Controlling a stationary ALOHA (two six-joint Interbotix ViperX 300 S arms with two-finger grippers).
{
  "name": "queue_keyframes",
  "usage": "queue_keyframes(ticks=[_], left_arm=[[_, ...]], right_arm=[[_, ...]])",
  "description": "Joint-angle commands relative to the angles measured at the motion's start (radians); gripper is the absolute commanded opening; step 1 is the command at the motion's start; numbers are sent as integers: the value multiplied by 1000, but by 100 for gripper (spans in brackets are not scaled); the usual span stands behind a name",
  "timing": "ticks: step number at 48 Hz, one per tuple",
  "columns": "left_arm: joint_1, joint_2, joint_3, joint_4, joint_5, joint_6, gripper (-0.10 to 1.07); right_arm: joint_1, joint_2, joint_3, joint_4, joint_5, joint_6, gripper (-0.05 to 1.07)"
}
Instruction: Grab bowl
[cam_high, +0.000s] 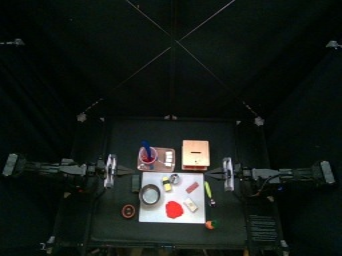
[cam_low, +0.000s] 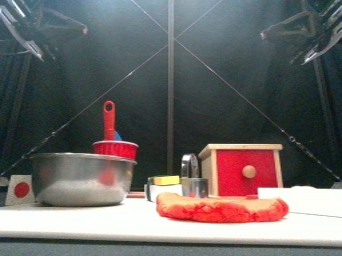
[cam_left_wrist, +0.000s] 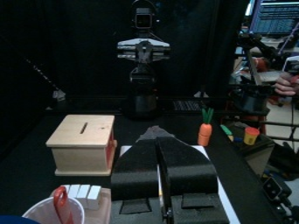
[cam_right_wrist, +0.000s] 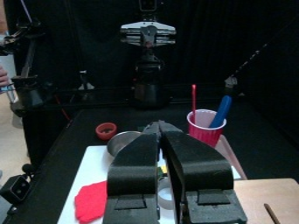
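Note:
The bowl is small and round, pale inside with a darker rim, and sits on the white mat. At table height the bowl looks like shiny metal at the left. My left gripper hangs shut at the table's left edge, apart from the bowl. My right gripper is shut at the right edge, holding nothing. The left gripper points across the table. Behind the right gripper a slice of the bowl shows.
A pink cup with utensils and a wooden box stand at the back. A flat red disc, a red ring and a toy carrot lie nearby. A person's hand shows beyond the curtains.

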Motion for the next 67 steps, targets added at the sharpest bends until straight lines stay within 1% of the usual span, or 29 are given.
queue_keyframes(ticks=[1,4,11,18,24,26,32,39,44,51,56,60,67], left_arm=[[17,38,-18,-54,-20,-3,-2],[18,51,-17,-89,-18,-3,-5],[14,91,-14,-167,15,-3,-4],[-5,132,-18,-250,94,-3,-3],[-25,163,-26,-314,172,-2,0],[-26,173,-31,-334,206,-2,3],[-26,198,-38,-373,262,-3,14],[-29,238,-48,-411,307,-2,31],[-32,278,-60,-416,328,-2,43],[-37,357,-84,-414,347,0,62],[-38,420,-101,-405,359,2,72],[-38,459,-114,-397,365,2,75],[-38,534,-138,-394,368,2,75]], right_arm=[[-2,38,-18,2,-2,9,-2],[0,55,-18,9,-2,21,-1],[2,114,-23,23,0,61,1],[5,156,-21,40,5,109,1],[15,166,-11,41,35,167,1],[21,166,-9,41,54,189,1],[31,163,-9,41,106,235,1],[37,163,-8,40,173,278,1],[37,163,-6,41,218,298,1],[38,163,-9,46,252,301,1],[38,161,-11,63,265,299,1],[38,161,-11,80,284,301,1],[37,161,-11,104,310,299,1]])
